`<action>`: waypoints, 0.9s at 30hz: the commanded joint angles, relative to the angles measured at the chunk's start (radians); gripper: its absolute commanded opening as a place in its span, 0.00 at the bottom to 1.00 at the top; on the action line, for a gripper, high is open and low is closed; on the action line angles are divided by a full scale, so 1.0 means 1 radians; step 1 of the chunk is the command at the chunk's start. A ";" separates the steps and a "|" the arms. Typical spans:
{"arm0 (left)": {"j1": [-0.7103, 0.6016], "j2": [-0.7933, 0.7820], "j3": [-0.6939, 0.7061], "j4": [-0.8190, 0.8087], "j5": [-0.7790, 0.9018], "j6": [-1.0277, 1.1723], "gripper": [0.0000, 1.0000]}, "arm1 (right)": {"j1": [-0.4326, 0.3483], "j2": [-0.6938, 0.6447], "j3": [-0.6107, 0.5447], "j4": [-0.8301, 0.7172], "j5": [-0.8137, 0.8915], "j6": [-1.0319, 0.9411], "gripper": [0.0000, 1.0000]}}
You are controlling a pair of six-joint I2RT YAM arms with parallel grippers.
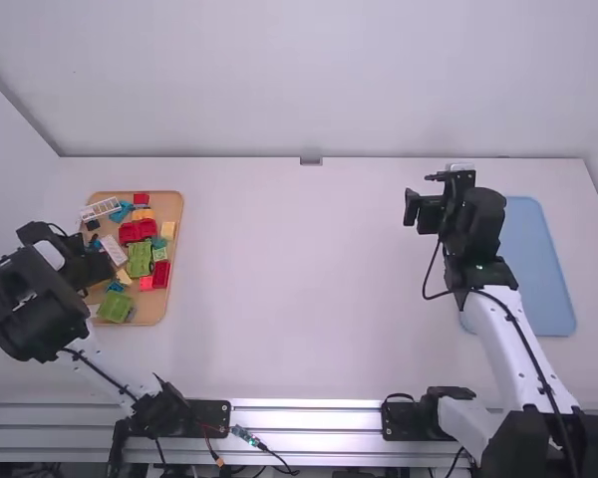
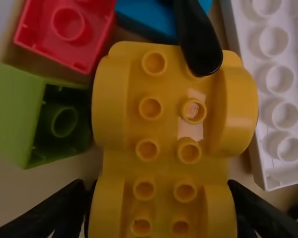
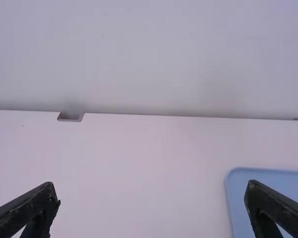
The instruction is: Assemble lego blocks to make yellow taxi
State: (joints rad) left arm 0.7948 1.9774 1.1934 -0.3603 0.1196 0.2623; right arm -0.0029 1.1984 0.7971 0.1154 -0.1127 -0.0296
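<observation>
Over the tan tray (image 1: 148,313) at the high view's left, my left gripper (image 2: 156,186) seems, as far as I can judge, to be closing across the wheels of the yellow base (image 2: 168,148). I am closing on it near one end, so it could swivel or tip if lifted. The red block (image 2: 64,30) and green block (image 2: 15,111) crowd it and could snag. At the frame's right, my right gripper (image 3: 151,198) is spread and empty.

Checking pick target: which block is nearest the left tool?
The yellow block, right at the left tool, with rounded bulges along its sides. The red block, green block, blue block and white block lie farther off.
</observation>
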 commanded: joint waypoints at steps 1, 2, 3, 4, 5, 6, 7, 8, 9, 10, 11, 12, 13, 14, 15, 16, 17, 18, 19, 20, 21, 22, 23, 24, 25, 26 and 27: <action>-0.006 0.002 -0.010 0.000 0.004 0.011 0.70 | -0.004 0.002 0.016 0.001 0.001 0.003 0.99; -0.013 0.002 -0.010 0.003 0.003 0.011 0.70 | -0.004 0.002 0.016 0.001 0.001 0.003 0.99; -0.016 0.002 -0.010 0.003 0.003 0.011 0.69 | -0.004 0.002 0.016 0.001 0.001 0.003 0.99; -0.016 0.002 -0.010 0.003 0.003 0.011 0.65 | -0.004 0.002 0.016 0.001 0.001 0.003 0.99; -0.017 0.002 -0.010 0.003 0.003 0.011 0.61 | -0.004 0.002 0.016 0.001 0.002 0.003 0.99; -0.017 0.002 -0.010 0.002 0.003 0.008 0.60 | -0.004 0.002 0.016 0.001 0.001 0.003 0.99; -0.017 0.002 -0.010 0.002 0.003 0.008 0.58 | -0.004 0.002 0.016 0.001 0.001 0.003 0.99; -0.017 0.002 -0.010 0.002 0.003 0.008 0.58 | -0.004 0.002 0.016 0.001 0.001 0.003 0.99; -0.017 0.002 -0.010 0.005 0.003 0.008 0.55 | -0.004 0.002 0.016 0.001 0.002 0.003 0.99; -0.017 0.002 -0.010 0.006 0.003 0.006 0.50 | -0.004 0.002 0.016 0.001 0.002 0.003 0.99; -0.017 0.002 -0.010 0.007 0.002 -0.001 0.46 | -0.004 0.002 0.016 0.001 0.001 0.003 0.99; -0.016 0.002 -0.010 0.007 -0.001 -0.007 0.46 | -0.004 0.002 0.016 0.001 0.001 0.003 0.99; -0.015 0.002 -0.010 0.006 -0.009 -0.024 0.48 | -0.004 0.002 0.016 0.001 0.001 0.003 0.99; -0.016 0.002 -0.010 0.006 -0.009 -0.026 0.50 | -0.004 0.002 0.016 0.001 0.001 0.003 0.99; -0.017 0.001 -0.008 0.002 -0.004 -0.027 0.45 | -0.004 0.002 0.016 0.001 0.001 0.003 0.99; -0.015 0.001 -0.007 0.000 -0.004 -0.035 0.44 | -0.004 0.002 0.016 0.001 0.001 0.003 0.99; -0.016 -0.001 -0.005 0.000 -0.005 -0.059 0.44 | -0.004 0.002 0.016 0.001 0.002 0.003 0.99; -0.017 -0.003 0.000 -0.002 -0.007 -0.091 0.41 | -0.004 0.002 0.016 0.002 0.001 0.003 0.99; -0.015 -0.007 0.007 -0.006 -0.008 -0.115 0.35 | -0.004 0.002 0.016 0.003 0.001 0.003 0.99; -0.016 -0.013 0.016 -0.010 -0.007 -0.136 0.29 | -0.004 0.002 0.016 0.005 0.002 0.003 0.99; -0.018 -0.021 0.026 -0.019 -0.007 -0.154 0.25 | -0.004 0.002 0.016 0.005 0.001 0.003 0.99; -0.016 -0.032 0.040 -0.033 -0.008 -0.178 0.20 | -0.004 0.002 0.016 0.008 0.001 0.003 0.99; -0.015 -0.048 0.054 -0.050 -0.008 -0.195 0.16 | -0.004 0.002 0.016 0.008 0.001 0.003 0.99; -0.018 -0.068 0.063 -0.066 -0.008 -0.208 0.11 | -0.004 0.002 0.016 0.008 0.001 0.003 0.99; -0.017 -0.080 0.066 -0.072 -0.008 -0.213 0.09 | -0.004 0.002 0.016 0.008 0.001 0.003 0.99; -0.019 -0.114 0.072 -0.087 -0.003 -0.221 0.06 | -0.004 0.002 0.016 0.008 0.002 0.003 0.99; -0.024 -0.135 0.072 -0.093 -0.004 -0.227 0.04 | -0.004 0.002 0.016 0.008 0.002 0.003 0.99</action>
State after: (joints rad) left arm 0.7864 1.9305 1.2259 -0.4465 0.1188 0.0864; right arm -0.0032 1.1984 0.7971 0.1207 -0.1135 -0.0311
